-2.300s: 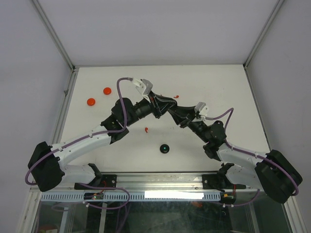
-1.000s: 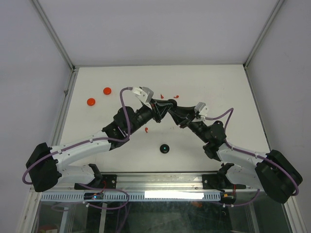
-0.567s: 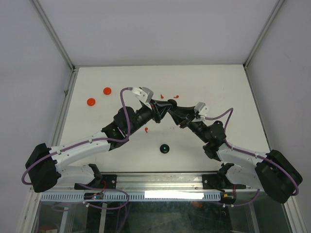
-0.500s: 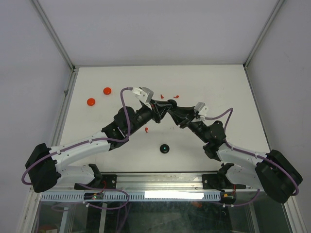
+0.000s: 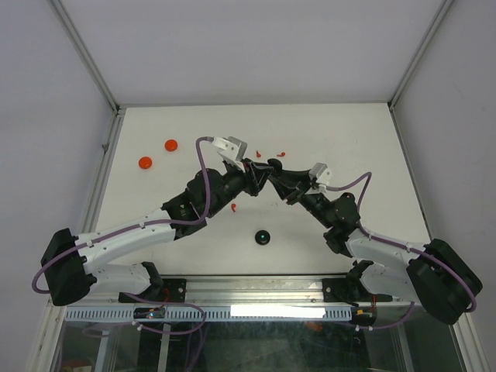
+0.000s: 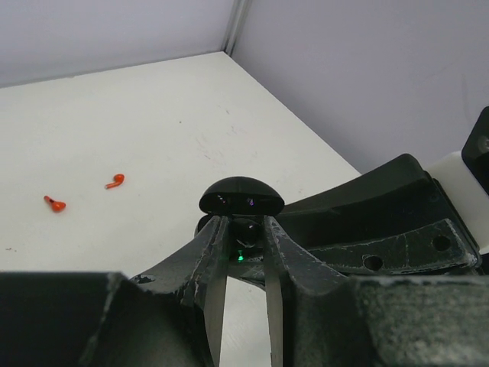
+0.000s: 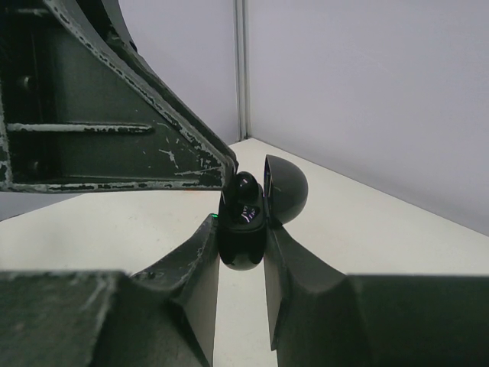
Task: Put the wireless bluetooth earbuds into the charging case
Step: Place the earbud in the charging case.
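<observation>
1. Wireless bluetooth earbuds: one tiny black earbud (image 7: 244, 195) seated in or just at the mouth of the round black charging case (image 7: 243, 256), hinged lid (image 6: 241, 200) tipped open behind it; no telling whether pushed fully home.
2. Held well above the white tabletop (image 5: 349, 132): case clamped firmly between the fingers of the right tool (image 7: 243, 225).
3. Left tool (image 6: 242, 223) nose to nose with the case, fingers narrowly parted on either side of the black earbud; cannot tell whether gripping it or already letting go.
4. Judged progress: early. At most one earbud in, probably in the seating-and-release step.
5. Left to do: three small red earbuds lying loose on the tabletop, two beyond the case (image 5: 258, 154) (image 5: 280, 153) and one (image 5: 232, 207) on its near side under the left arm.
6. Also lying about: two flat red discs (image 5: 170, 144) well off to the left arm's side of the case, and a round black disc (image 5: 263, 236) with a green dot well to its near side.
7. Hidden or unclear: case interior and any second socket blocked by fingers; green glow low in the case, source unclear; other black earbuds not to be made out anywhere; tabletop directly below the case covered by both arms.
</observation>
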Tool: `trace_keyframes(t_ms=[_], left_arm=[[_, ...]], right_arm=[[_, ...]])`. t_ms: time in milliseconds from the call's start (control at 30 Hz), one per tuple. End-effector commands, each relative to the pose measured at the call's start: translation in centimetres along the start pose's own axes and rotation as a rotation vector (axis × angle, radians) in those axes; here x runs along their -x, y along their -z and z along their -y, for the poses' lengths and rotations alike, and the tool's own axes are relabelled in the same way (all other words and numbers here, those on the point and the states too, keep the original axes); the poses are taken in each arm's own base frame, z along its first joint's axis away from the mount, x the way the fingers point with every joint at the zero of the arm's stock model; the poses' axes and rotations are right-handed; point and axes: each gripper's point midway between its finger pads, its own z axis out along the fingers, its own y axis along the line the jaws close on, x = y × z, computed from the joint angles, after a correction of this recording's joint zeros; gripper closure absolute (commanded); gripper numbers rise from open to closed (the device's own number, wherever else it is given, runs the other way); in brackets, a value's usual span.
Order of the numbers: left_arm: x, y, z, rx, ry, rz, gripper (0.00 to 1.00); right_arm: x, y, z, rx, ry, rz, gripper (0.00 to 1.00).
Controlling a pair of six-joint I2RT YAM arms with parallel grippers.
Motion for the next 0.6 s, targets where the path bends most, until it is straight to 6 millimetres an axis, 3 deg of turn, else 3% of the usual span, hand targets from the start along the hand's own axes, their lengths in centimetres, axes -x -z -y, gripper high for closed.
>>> trace_keyframes(t_ms=[0,233,567], left_arm=[[0.2,0.2,-0.1,0.062,0.057,-0.027,0.75],[0.2,0.1,1.0,0.032,0.134,-0.045,0.60],[2.9,1.7,2.9,-0.070,0.185,-0.031,0.40]], right_arm=[[4.3,-1.0,0.2,-0.015,0.019,0.148,1.00],[3.8,-1.0,0.6,-0.035,0.019,0.141,1.00],[3.7,-0.9,0.6,-0.036,0.024,0.141,1.00]])
